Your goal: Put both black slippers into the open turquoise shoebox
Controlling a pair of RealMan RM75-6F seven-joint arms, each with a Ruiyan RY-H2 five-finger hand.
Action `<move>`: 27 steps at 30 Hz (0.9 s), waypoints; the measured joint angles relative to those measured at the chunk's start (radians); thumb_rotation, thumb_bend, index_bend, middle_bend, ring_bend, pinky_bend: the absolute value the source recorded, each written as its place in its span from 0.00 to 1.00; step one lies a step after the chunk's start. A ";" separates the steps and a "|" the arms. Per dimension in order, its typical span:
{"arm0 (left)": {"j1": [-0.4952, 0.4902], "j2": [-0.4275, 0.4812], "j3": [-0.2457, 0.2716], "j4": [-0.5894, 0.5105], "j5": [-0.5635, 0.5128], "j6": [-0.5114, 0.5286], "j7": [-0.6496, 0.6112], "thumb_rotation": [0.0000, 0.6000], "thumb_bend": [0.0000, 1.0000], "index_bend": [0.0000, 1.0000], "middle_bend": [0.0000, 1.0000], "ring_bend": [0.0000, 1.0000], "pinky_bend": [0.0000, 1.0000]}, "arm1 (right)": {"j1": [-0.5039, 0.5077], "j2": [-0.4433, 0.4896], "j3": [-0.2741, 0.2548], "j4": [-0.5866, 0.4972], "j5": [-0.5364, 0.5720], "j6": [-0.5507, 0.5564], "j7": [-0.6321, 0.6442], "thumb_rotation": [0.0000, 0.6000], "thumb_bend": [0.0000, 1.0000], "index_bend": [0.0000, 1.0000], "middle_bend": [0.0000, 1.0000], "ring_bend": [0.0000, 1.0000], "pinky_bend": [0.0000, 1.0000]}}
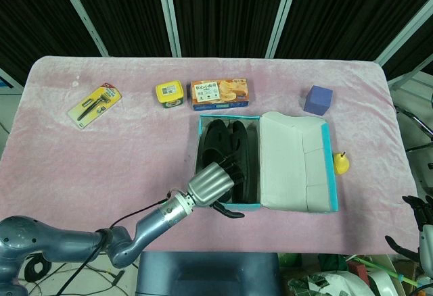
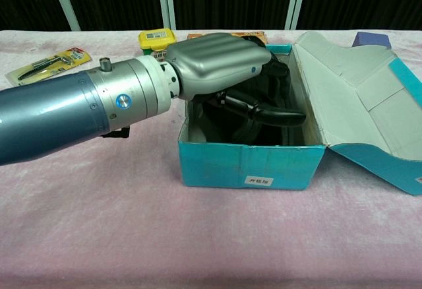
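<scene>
Both black slippers (image 1: 230, 149) lie side by side inside the open turquoise shoebox (image 1: 226, 115), toes toward the far end. My left hand (image 1: 213, 182) hovers over the box's near end, its fingers (image 2: 264, 107) spread and holding nothing. In the chest view the left hand (image 2: 217, 64) covers most of the slippers (image 2: 282, 81), above the box's front wall (image 2: 250, 163). The lid (image 1: 298, 161) lies folded open to the right. My right hand (image 1: 421, 232) shows only partly at the lower right edge, off the table.
Along the far side stand a razor pack (image 1: 95, 105), a yellow tin (image 1: 168, 93), a biscuit box (image 1: 219, 93) and a blue cube (image 1: 318, 99). A small yellow toy (image 1: 342, 164) sits right of the lid. Pink cloth covers the table.
</scene>
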 measured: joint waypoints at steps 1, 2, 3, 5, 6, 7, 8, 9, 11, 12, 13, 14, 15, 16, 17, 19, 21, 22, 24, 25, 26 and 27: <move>0.001 -0.004 0.003 -0.001 0.003 -0.004 0.000 0.00 0.00 0.31 0.33 0.14 0.05 | 0.000 0.000 0.000 0.001 0.000 0.001 0.001 1.00 0.01 0.21 0.17 0.07 0.20; 0.002 -0.007 0.005 -0.002 0.006 -0.006 0.000 0.00 0.00 0.31 0.33 0.14 0.05 | -0.001 -0.001 0.000 0.001 0.000 0.002 0.002 1.00 0.01 0.21 0.17 0.07 0.20; 0.002 -0.008 0.006 -0.004 0.009 -0.006 0.000 0.00 0.00 0.31 0.33 0.14 0.05 | -0.001 -0.001 0.000 0.002 0.000 0.002 0.003 1.00 0.01 0.21 0.17 0.07 0.20; 0.006 -0.009 0.010 -0.009 0.019 -0.005 0.001 0.00 0.00 0.31 0.33 0.14 0.05 | -0.002 -0.002 0.000 0.004 0.001 0.002 0.005 1.00 0.01 0.21 0.17 0.07 0.20; 0.008 -0.009 0.011 -0.012 0.024 -0.004 0.002 0.00 0.00 0.31 0.33 0.14 0.05 | -0.002 -0.002 -0.001 0.005 0.001 0.002 0.006 1.00 0.01 0.21 0.17 0.07 0.20; 0.011 -0.008 0.014 -0.017 0.030 -0.001 0.003 0.00 0.00 0.31 0.33 0.14 0.05 | -0.003 -0.002 -0.001 0.005 0.001 0.002 0.006 1.00 0.01 0.21 0.17 0.07 0.20; 0.014 -0.006 0.015 -0.021 0.035 0.002 0.005 0.00 0.00 0.31 0.33 0.14 0.05 | -0.003 -0.003 -0.001 0.006 0.000 0.002 0.007 1.00 0.01 0.21 0.17 0.07 0.20; 0.017 -0.004 0.016 -0.024 0.039 0.005 0.005 0.00 0.00 0.31 0.33 0.14 0.05 | -0.003 -0.003 -0.001 0.007 0.000 0.002 0.007 1.00 0.01 0.21 0.17 0.07 0.20; 0.024 -0.001 0.015 -0.030 0.049 0.014 0.005 0.00 0.00 0.31 0.33 0.14 0.05 | -0.002 -0.003 -0.001 0.007 0.000 0.001 0.006 1.00 0.01 0.21 0.17 0.07 0.20; 0.027 0.001 0.013 -0.033 0.053 0.019 0.004 0.00 0.00 0.31 0.33 0.14 0.05 | -0.002 -0.003 -0.001 0.006 -0.001 0.001 0.006 1.00 0.01 0.21 0.17 0.07 0.20; 0.031 0.002 0.010 -0.036 0.057 0.024 0.001 0.00 0.00 0.31 0.33 0.14 0.05 | -0.002 -0.003 -0.001 0.006 -0.001 0.001 0.006 1.00 0.01 0.21 0.17 0.07 0.20; 0.032 0.003 0.007 -0.039 0.060 0.028 -0.001 0.00 0.00 0.31 0.33 0.14 0.05 | -0.001 -0.003 0.000 0.006 -0.002 0.002 0.005 1.00 0.01 0.21 0.17 0.07 0.20; 0.034 0.005 0.005 -0.041 0.064 0.031 -0.003 0.00 0.00 0.31 0.33 0.14 0.05 | -0.001 -0.002 0.000 0.005 -0.002 0.002 0.005 1.00 0.01 0.21 0.17 0.07 0.20; 0.037 0.007 0.003 -0.046 0.071 0.036 -0.005 0.00 0.00 0.31 0.33 0.14 0.05 | -0.001 -0.001 0.000 0.004 -0.002 0.002 0.005 1.00 0.01 0.21 0.17 0.07 0.20; 0.039 0.010 0.002 -0.049 0.077 0.039 -0.006 0.00 0.00 0.31 0.33 0.14 0.05 | -0.001 -0.001 0.000 0.003 -0.002 0.002 0.004 1.00 0.01 0.21 0.17 0.07 0.20; 0.046 0.017 0.002 -0.060 0.086 0.044 -0.008 0.00 0.00 0.31 0.33 0.14 0.05 | -0.001 -0.001 0.000 0.002 -0.002 0.001 0.002 1.00 0.01 0.21 0.17 0.07 0.20; 0.053 0.026 0.007 -0.069 0.095 0.048 -0.008 0.00 0.00 0.31 0.33 0.14 0.05 | 0.000 -0.001 0.000 0.001 0.000 -0.002 -0.001 1.00 0.01 0.21 0.17 0.07 0.20; 0.060 0.035 0.013 -0.078 0.103 0.053 -0.005 0.00 0.00 0.31 0.33 0.14 0.05 | 0.001 -0.001 0.000 0.000 0.000 -0.003 -0.002 1.00 0.01 0.21 0.17 0.07 0.20; 0.072 0.048 0.022 -0.090 0.114 0.059 0.001 0.00 0.00 0.31 0.33 0.14 0.05 | 0.002 0.000 0.000 -0.001 0.000 -0.005 -0.004 1.00 0.01 0.21 0.17 0.07 0.20; 0.077 0.052 0.025 -0.093 0.115 0.059 0.006 0.00 0.00 0.31 0.33 0.14 0.05 | 0.003 0.000 0.001 -0.001 0.000 -0.006 -0.005 1.00 0.01 0.21 0.17 0.07 0.20; 0.078 0.053 0.025 -0.095 0.113 0.058 0.008 0.00 0.00 0.31 0.33 0.14 0.05 | 0.004 0.000 0.001 -0.002 -0.001 -0.006 -0.006 1.00 0.01 0.21 0.17 0.07 0.20; 0.080 0.054 0.025 -0.096 0.109 0.055 0.011 0.00 0.00 0.30 0.34 0.14 0.05 | 0.004 0.000 0.001 -0.002 -0.001 -0.006 -0.007 1.00 0.01 0.21 0.17 0.07 0.20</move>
